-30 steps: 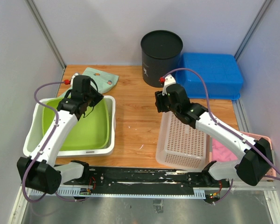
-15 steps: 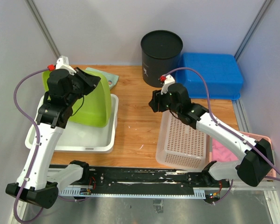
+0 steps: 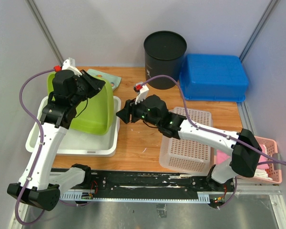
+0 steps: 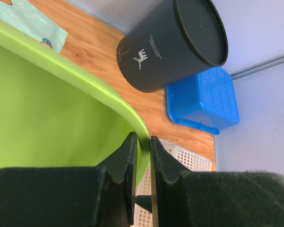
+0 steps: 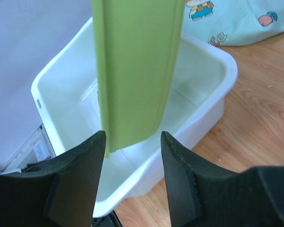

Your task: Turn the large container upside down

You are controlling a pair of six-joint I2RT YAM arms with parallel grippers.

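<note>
A lime green tub (image 3: 93, 112) stands tilted on edge, its lower end inside a larger white tub (image 3: 76, 151) at the left. My left gripper (image 3: 96, 85) is shut on the green tub's upper rim; in the left wrist view the rim (image 4: 109, 99) runs between the jaws (image 4: 142, 146). My right gripper (image 3: 120, 114) is open and empty, just right of the white tub's right wall. In the right wrist view the green tub (image 5: 137, 66) hangs edge-on over the white tub (image 5: 213, 56), ahead of the open gripper (image 5: 132, 142).
A black cylinder bin (image 3: 165, 57) and an upside-down blue bin (image 3: 213, 76) stand at the back. A white lattice basket (image 3: 188, 143) lies under the right arm, a pink basket (image 3: 269, 162) at the far right. A printed cloth (image 3: 107, 78) lies behind the tubs.
My left gripper has lifted the green tub from lying flat in the white tub to standing on edge. My right arm has swung left from the lattice basket toward the white tub.
</note>
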